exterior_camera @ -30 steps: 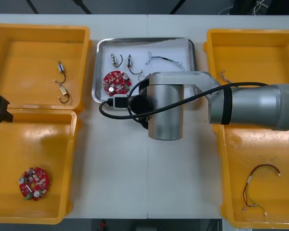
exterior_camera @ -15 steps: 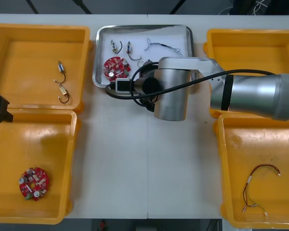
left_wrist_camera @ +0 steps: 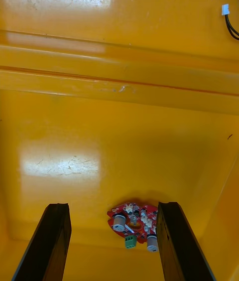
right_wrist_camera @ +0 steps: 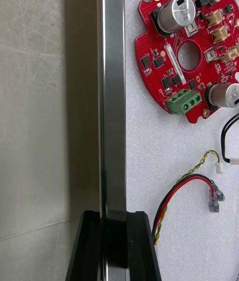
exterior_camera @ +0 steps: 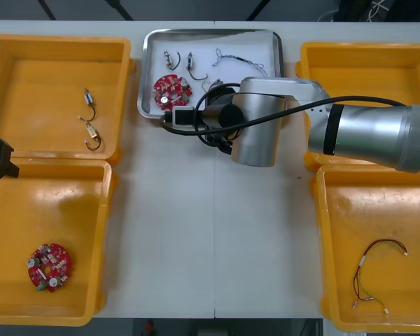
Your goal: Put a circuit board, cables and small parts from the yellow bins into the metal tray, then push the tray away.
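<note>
Far across the table, the metal tray looks stiff and slippery. The right gripper pinches its near rim, the best place to hold. The left gripper hangs spread over a yellow bin.

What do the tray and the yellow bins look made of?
The tray looks like polished metal: its rim, between the fingers of the right gripper, is mirror-bright; inside looks matte white. The yellow bins look like glossy plastic: scuffs, soft glare.
</note>
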You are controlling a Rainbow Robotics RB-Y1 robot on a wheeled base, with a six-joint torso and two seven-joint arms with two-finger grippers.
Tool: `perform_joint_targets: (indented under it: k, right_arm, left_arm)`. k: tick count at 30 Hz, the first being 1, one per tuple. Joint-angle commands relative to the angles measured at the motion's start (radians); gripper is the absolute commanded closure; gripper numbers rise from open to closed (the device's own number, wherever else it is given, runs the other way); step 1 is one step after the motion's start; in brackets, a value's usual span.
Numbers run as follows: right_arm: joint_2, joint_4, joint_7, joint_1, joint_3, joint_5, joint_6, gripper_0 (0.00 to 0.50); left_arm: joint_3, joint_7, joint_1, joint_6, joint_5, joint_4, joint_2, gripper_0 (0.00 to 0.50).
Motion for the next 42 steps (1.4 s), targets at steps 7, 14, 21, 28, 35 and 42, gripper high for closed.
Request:
perform_joint_targets:
  k: [7, 14, 21, 28, 35, 42]
  right_arm:
    - [-0.042, -0.064, 0.042, -0.098, 0.004, -0.08, 0.075, 0.0]
    - [-0.075, -0.144, 0.041, -0.146, -0.013, -0.169, 0.194, 0.0]
    - [-0.101, -0.202, 0.028, -0.144, -0.16, -0.36, 0.371, 0.0]
    - [-0.144, -0.276, -0.068, -0.138, -0.277, -0.482, 0.545, 0.0]
    - [-0.219, -0.432, -0.285, -0.046, -0.421, -0.51, 0.707, 0.0]
    - [-0.315, -0.596, -0.486, 0.097, -0.591, -0.525, 0.835, 0.0]
  left_arm:
    - [0.025, -0.046, 0.023, -0.009, -0.01, -0.022, 0.05, 0.0]
    - [0.025, -0.046, 0.023, -0.009, -0.01, -0.022, 0.05, 0.0]
    - [0.025, -0.046, 0.023, -0.009, -0.01, -0.022, 0.05, 0.0]
    - [0.025, -0.046, 0.023, -0.009, -0.01, -0.022, 0.05, 0.0]
    - [0.025, -0.046, 0.023, -0.009, -0.01, -0.022, 0.05, 0.0]
    - [0.025, -0.046, 0.023, -0.009, -0.01, -0.022, 0.05, 0.0]
